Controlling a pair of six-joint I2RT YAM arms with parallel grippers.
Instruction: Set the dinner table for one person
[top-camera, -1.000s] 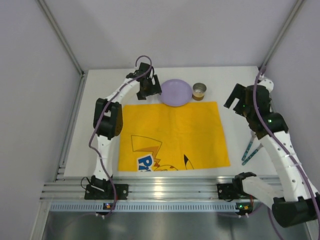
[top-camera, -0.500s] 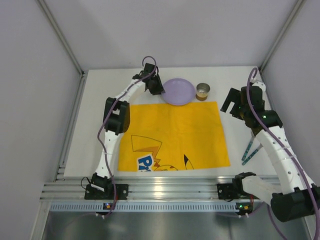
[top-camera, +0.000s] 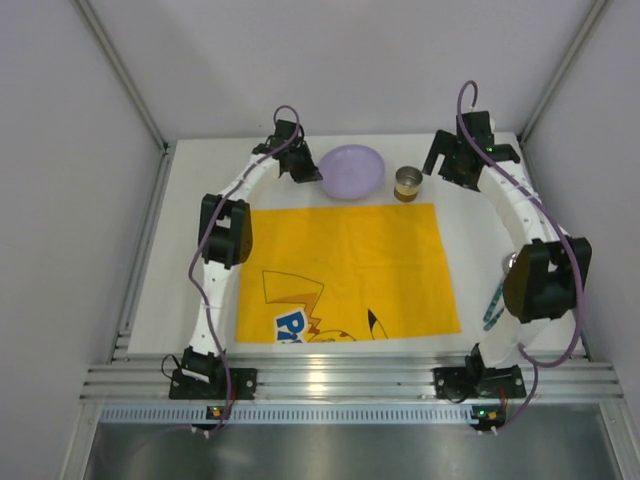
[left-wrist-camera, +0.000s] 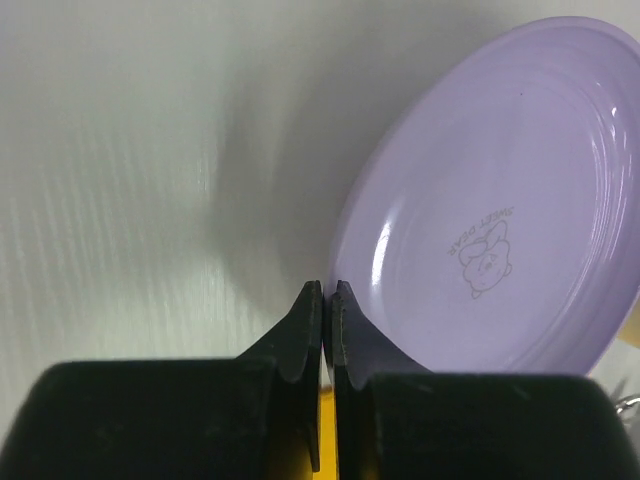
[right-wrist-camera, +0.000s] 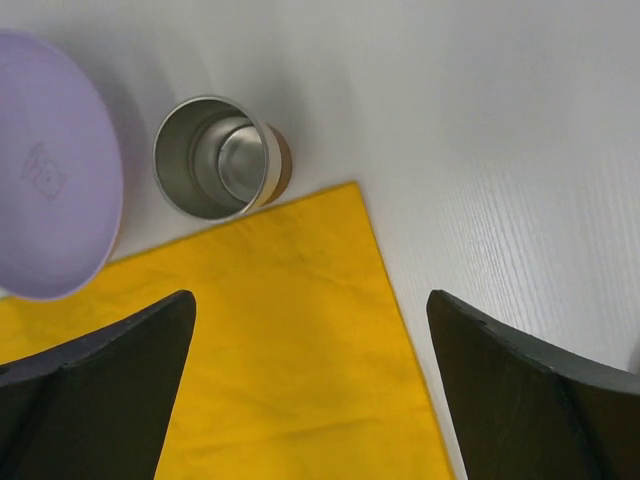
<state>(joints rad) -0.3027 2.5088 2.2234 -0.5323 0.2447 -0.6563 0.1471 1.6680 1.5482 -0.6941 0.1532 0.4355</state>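
Two grippers are positioned at the far edge of the white dinner table (top-camera: 190, 250), on which everything is laid: the left gripper (left-wrist-camera: 326, 288) is closed at the purple plate (left-wrist-camera: 500, 220)'s rim, the right gripper (right-wrist-camera: 310, 300) is held wide open and empty; if only thinly pinched, the plate could be dropped.

The top camera looked down from above and behind my bases, far off, over the whole table (top-camera: 180, 250); my left wrist camera sat close against the plate (left-wrist-camera: 500, 230); my right wrist camera looked down from higher on cup (right-wrist-camera: 215, 155) and mat (right-wrist-camera: 290, 340); all three shared the plate.
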